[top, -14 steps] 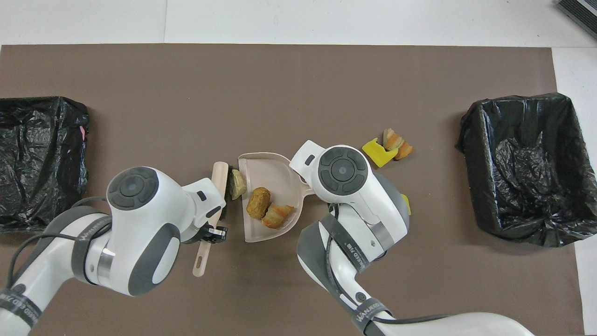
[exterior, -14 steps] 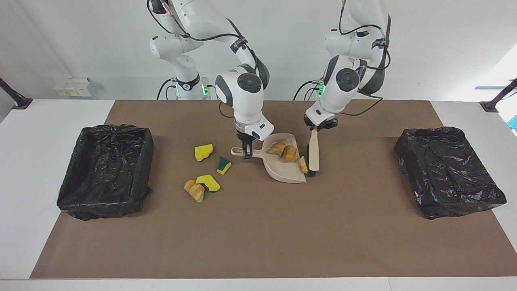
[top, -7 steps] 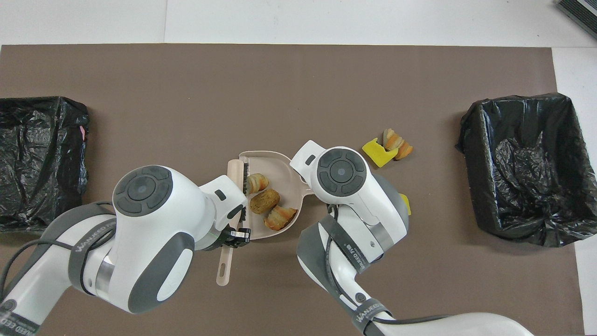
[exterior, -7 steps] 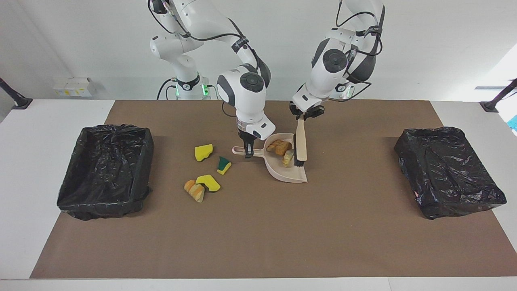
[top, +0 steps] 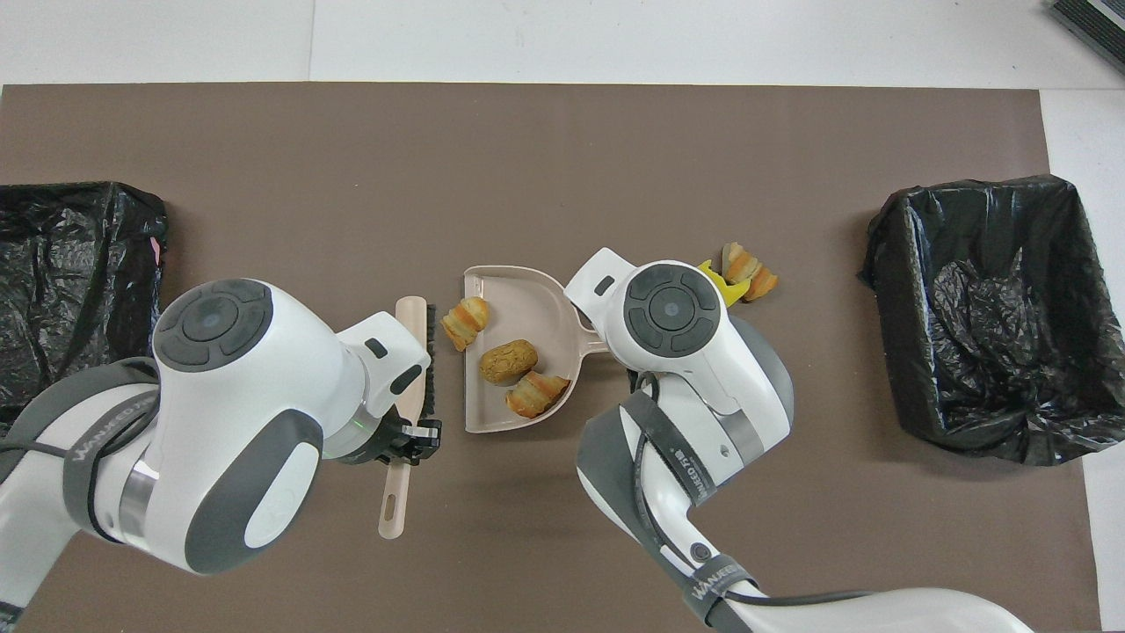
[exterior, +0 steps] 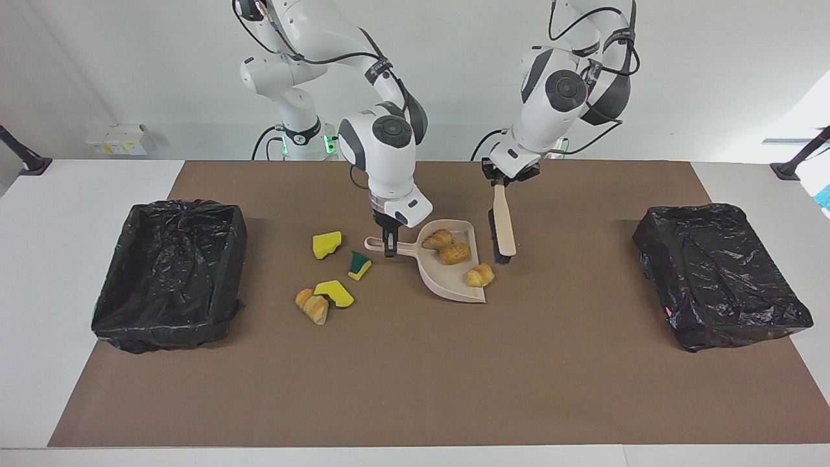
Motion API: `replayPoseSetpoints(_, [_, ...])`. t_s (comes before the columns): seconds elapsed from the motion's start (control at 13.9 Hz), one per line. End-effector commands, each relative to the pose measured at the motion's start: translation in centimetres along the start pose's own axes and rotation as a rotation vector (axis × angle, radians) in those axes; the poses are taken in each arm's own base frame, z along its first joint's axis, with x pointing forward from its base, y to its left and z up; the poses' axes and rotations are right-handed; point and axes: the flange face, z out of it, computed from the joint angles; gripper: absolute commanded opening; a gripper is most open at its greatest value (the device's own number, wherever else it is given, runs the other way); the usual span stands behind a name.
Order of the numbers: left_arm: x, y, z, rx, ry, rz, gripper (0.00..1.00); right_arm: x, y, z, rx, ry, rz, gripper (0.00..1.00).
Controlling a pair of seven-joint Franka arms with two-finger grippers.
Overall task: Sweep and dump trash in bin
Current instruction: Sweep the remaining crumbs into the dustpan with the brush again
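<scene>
The left gripper [exterior: 508, 179] hangs over the counter [exterior: 415, 389] nearest the robots, its fingers pinching the handle of the brush [exterior: 502, 226], whose bristles point down just beside the dustpan [exterior: 447, 279] toward the left arm's end. The right gripper [exterior: 389, 246] is down at the dustpan's handle, fingers pinching it. In the dustpan lie 2 bread lumps [exterior: 446, 246], and a 3rd lump [exterior: 480, 275] sits at its open edge, farther from the robots. Toward the right arm's end, loose on the brown mat [exterior: 415, 376], are a yellow sponge [exterior: 326, 244] and a green-backed sponge [exterior: 359, 264], then farther out another yellow sponge [exterior: 334, 293] touching a bread lump [exterior: 312, 305]. 2 black-lined bins [exterior: 170, 275] [exterior: 718, 275] stand at the counter's 2 ends, well apart from the trash.
</scene>
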Motion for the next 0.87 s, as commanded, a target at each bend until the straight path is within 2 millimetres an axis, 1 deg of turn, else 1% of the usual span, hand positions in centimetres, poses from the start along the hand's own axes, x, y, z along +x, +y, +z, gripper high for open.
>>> replayPoseSetpoints(0.0, [1.1,-4.7,-0.1,-0.015,0.027,-0.042,0.0,-1.0,0.3,-1.4,-0.005,0.031,0.036,0.0])
replayPoseSetpoints(0.07, [2.3,-4.8,0.9,-0.019,0.048,0.02,0.0,-0.8,0.0,-1.3,0.004,0.043,0.03,0.0])
replayPoseSetpoints(0.14, [3.5,-4.5,3.4,-0.01,0.039,0.033,0.0,-0.5,-0.3,-1.2,0.006,0.042,0.009,0.0])
replayPoseSetpoints(0.22, [4.1,-4.4,4.1,-0.012,0.06,0.042,0.0,-0.4,-0.4,-0.7,0.01,0.04,-0.001,0.0])
replayPoseSetpoints(0.29, [4.1,-4.1,4.2,-0.012,0.068,0.048,0.0,0.0,-0.6,-0.3,0.005,0.041,-0.009,0.0])
replayPoseSetpoints(0.36, [4.1,-3.6,4.2,-0.012,0.079,0.058,0.0,0.8,-1.2,0.0,0.006,0.043,-0.018,0.0])
replayPoseSetpoints(0.43, [4.1,-3.7,4.2,-0.012,0.075,0.057,0.0,0.4,-1.0,0.2,0.006,0.044,-0.008,0.0])
replayPoseSetpoints(0.58, [4.0,-3.7,4.3,-0.012,0.07,0.056,0.0,0.3,-0.5,0.1,-0.013,0.079,0.017,0.0])
replayPoseSetpoints(0.65, [4.0,-3.7,4.2,-0.013,0.073,0.059,0.0,-0.2,-0.4,0.5,0.006,0.109,0.045,0.0])
replayPoseSetpoints(0.72, [4.0,-3.6,4.2,-0.011,0.076,0.063,0.0,-0.7,0.0,0.4,0.001,0.14,0.065,0.0])
replayPoseSetpoints(0.79, [3.7,-2.4,5.0,-0.003,0.063,0.085,0.0,-1.8,0.4,0.7,-0.007,0.158,0.061,0.0])
